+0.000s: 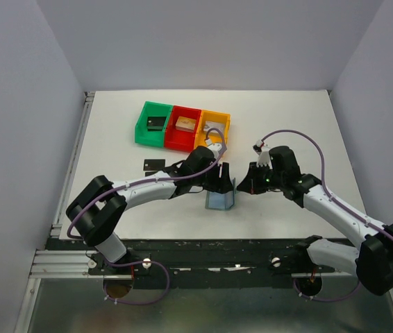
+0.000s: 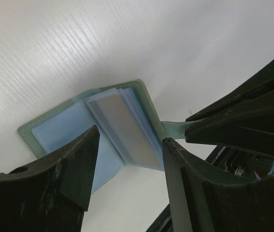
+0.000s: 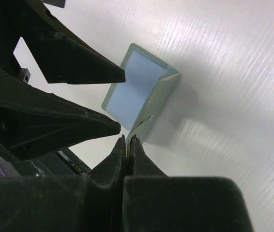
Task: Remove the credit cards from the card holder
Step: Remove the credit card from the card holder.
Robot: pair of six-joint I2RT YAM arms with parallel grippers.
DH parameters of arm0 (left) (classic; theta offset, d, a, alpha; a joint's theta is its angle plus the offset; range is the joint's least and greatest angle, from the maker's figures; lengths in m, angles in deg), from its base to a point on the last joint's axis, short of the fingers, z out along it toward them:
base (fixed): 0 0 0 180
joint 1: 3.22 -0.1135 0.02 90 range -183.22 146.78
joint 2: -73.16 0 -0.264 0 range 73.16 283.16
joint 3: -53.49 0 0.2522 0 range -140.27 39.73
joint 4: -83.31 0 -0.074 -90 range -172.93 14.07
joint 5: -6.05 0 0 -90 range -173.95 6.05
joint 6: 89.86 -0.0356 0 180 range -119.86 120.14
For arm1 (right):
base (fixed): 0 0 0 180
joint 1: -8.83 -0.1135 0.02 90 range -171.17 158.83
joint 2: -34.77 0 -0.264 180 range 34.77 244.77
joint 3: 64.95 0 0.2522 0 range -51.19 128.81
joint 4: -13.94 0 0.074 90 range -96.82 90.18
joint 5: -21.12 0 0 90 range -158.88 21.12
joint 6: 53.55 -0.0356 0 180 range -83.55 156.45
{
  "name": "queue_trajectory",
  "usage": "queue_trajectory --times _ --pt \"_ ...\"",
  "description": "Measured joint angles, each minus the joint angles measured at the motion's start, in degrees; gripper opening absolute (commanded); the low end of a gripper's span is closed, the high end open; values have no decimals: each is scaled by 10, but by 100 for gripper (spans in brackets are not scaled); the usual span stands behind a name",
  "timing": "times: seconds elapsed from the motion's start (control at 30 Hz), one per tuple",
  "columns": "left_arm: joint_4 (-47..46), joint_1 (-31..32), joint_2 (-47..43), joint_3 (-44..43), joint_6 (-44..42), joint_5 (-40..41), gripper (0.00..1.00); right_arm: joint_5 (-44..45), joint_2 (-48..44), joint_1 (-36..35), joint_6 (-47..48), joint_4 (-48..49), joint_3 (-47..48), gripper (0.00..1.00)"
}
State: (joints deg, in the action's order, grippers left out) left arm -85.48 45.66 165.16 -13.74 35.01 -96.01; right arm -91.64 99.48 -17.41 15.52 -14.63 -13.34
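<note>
The card holder stands opened on the table, grey-green outside, with pale blue pockets inside. A silvery credit card sits in its pocket stack. My left gripper hangs open just above the holder, its fingers on either side of that card without touching it. My right gripper is shut on the holder's little closing tab, holding that flap up. The same holder shows in the right wrist view with the left fingers beside it. Two black cards lie on the table to the left.
Green, red and orange bins stand in a row at the back, each with pieces inside. White walls close in the table on three sides. Both arms meet in the middle near the front.
</note>
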Motion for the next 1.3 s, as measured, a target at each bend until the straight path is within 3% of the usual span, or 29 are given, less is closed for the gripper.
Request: queue_trajectory --times 1.3 --pt "23 3 40 0 -4 24 65 24 4 1 0 -3 0 0"
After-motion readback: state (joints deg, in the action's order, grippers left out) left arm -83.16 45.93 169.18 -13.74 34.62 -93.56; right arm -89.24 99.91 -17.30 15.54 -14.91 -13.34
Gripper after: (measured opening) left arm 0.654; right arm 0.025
